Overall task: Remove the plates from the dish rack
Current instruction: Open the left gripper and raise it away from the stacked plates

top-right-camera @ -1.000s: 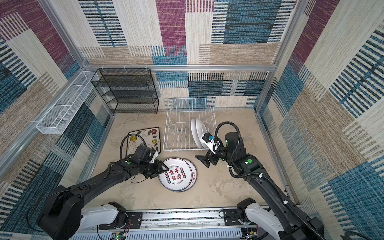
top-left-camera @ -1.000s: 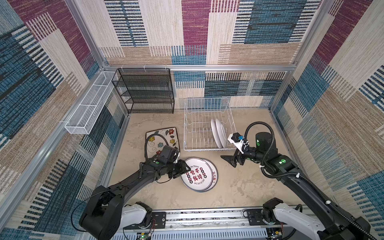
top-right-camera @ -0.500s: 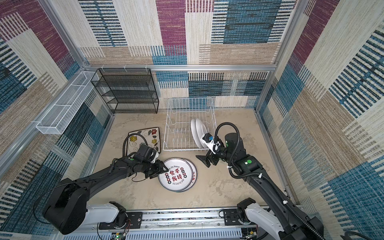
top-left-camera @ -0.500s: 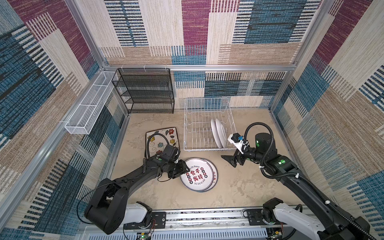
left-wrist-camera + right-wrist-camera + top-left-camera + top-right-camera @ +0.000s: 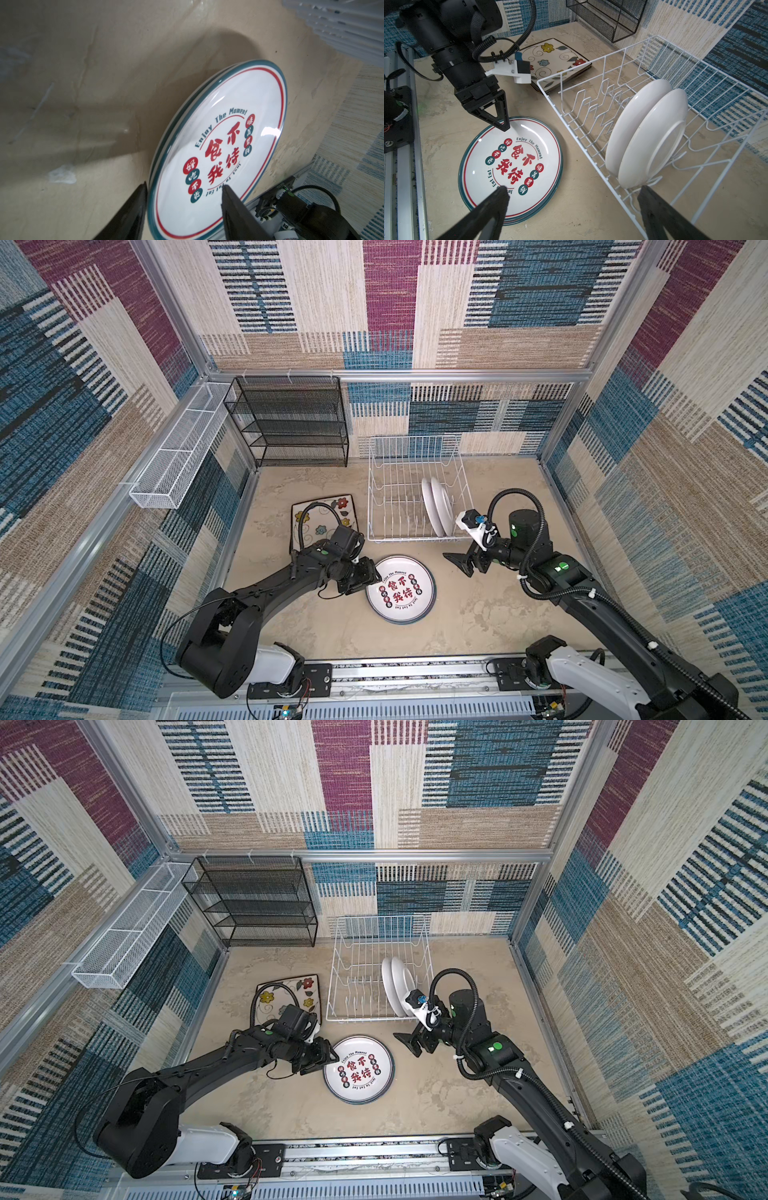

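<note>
Plates first: two white round plates (image 5: 436,506) stand on edge at the right end of the dish rack (image 5: 409,538). I see printed round plates (image 5: 401,589) stacked face-up on the surface (image 5: 478,614) in front of it, and square floral plates (image 5: 322,516) to its left. My left jaws straddle the top printed plate's rim, parted, not clamping. My right jaws gape wide near the rack's front corner, holding nothing.

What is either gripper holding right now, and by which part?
Nothing. The left gripper stands open astride the rim of the round plate, which lies flat. The right gripper is open and empty near the dish rack.
</note>
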Available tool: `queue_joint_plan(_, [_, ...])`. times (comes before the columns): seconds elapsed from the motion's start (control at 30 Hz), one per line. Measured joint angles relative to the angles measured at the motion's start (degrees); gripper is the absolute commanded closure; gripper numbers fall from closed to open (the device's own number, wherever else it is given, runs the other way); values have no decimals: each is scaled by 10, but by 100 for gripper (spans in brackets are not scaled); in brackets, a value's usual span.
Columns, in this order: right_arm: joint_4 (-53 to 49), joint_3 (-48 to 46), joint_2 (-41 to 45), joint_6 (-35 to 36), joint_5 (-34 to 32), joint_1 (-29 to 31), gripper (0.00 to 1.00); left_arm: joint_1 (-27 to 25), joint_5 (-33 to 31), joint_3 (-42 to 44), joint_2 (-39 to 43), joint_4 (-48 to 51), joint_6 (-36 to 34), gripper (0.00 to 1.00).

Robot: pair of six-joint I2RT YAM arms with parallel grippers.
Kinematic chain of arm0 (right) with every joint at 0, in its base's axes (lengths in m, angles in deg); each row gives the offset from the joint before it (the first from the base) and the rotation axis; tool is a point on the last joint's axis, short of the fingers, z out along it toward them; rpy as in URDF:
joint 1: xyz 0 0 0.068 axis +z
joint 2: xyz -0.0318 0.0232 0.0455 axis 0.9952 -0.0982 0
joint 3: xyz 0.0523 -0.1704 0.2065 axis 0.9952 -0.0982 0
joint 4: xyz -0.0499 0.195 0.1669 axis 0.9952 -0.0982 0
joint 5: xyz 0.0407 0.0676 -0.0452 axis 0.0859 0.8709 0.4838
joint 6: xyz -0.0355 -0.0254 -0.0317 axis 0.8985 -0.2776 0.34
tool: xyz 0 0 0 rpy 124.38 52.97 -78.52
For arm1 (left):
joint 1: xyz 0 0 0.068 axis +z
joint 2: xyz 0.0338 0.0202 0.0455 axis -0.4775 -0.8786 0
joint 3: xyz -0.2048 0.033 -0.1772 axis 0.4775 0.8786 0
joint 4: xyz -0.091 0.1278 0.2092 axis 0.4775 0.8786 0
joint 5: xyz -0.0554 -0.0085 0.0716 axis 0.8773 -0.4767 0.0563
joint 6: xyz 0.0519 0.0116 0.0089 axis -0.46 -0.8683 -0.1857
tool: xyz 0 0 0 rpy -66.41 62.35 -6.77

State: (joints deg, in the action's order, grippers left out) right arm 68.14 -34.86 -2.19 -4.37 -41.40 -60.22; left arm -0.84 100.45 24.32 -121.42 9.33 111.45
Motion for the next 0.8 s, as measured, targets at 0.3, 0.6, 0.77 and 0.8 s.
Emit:
queue_joint_plan(0.3, [13, -2, 5, 0, -9, 0, 1, 0, -32, -38, 34, 46, -5, 38])
queue_joint_plan(0.6, [25, -22, 52, -44, -61, 0, 1, 0, -76, -150, 87, 124, -49, 33])
queue_joint_plan(0.77, [31, -12, 61, -87, -113, 0, 1, -1, -88, -216, 92, 139, -68, 24])
queue_joint_plan(0.8, [31, -9, 61, -94, -123, 0, 1, -1, -88, -229, 90, 140, -72, 24])
